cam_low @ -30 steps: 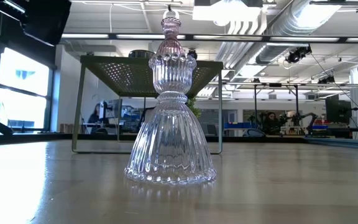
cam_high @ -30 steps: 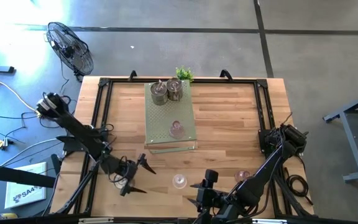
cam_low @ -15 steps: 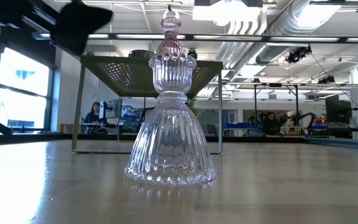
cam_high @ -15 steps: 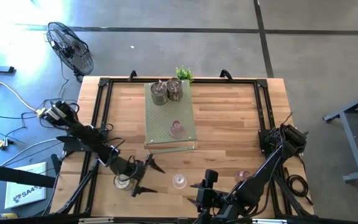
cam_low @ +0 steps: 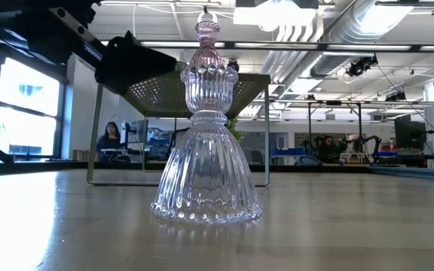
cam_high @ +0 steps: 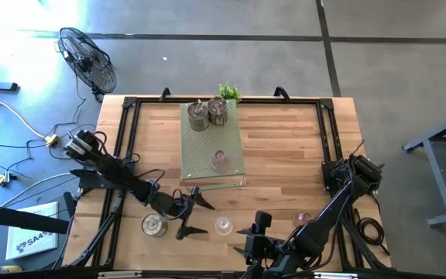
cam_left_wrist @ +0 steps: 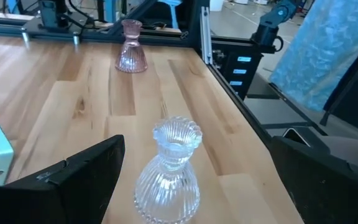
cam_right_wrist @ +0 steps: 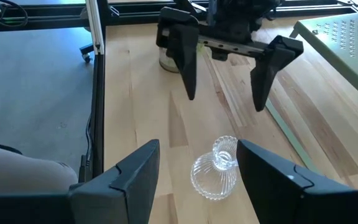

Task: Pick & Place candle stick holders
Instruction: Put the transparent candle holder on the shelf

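Note:
A clear glass holder (cam_high: 223,225) stands on its flared base near the table's front edge; it also shows in the left wrist view (cam_left_wrist: 169,168), the right wrist view (cam_right_wrist: 216,171) and the low view (cam_low: 206,150). My left gripper (cam_high: 205,218) is open just to its left, above the table, touching nothing. A metal holder (cam_high: 154,225) stands farther left. A pink glass holder (cam_high: 301,219) stands at the front right. Two metal holders (cam_high: 207,113) and a pink one (cam_high: 220,161) stand on the green board (cam_high: 200,167). My right gripper (cam_high: 242,242) is open and empty at the front edge.
A small green plant (cam_high: 229,91) stands at the board's far end. Black rails (cam_high: 126,139) run along the table's left and right sides. Bare wood lies between the board and the right rail. People show in the room beyond the table in the low view.
My left gripper has moved toward the table's right edge, away from the metal holder at the front left and toward the clear glass holder, staying open. The metal holder now stands uncovered on the table. The clear holder has not moved.

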`<state>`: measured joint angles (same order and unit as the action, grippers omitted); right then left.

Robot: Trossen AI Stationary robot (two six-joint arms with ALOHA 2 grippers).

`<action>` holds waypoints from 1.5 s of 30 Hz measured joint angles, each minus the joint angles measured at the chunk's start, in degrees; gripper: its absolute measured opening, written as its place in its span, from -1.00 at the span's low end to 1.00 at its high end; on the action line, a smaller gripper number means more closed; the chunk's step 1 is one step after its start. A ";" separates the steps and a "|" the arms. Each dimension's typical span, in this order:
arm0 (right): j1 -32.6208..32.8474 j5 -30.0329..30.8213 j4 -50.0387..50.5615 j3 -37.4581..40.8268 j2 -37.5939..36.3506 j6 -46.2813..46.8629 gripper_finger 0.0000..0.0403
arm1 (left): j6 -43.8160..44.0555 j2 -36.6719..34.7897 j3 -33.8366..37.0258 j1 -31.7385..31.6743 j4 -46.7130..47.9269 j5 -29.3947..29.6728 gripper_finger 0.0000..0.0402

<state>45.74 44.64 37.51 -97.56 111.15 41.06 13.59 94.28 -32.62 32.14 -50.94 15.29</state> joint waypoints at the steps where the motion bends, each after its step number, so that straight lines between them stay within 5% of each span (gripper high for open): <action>1: 0.00 0.00 0.00 0.00 0.00 0.00 0.04 | -0.06 0.36 -0.22 0.00 0.00 -0.20 0.97; 45: 0.00 0.68 -0.35 0.00 0.00 -0.59 0.04 | -1.95 5.94 -4.62 -0.31 0.61 -1.87 0.97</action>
<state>45.74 45.32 37.17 -97.56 111.15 40.47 11.64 100.22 -37.24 31.83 -50.33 13.42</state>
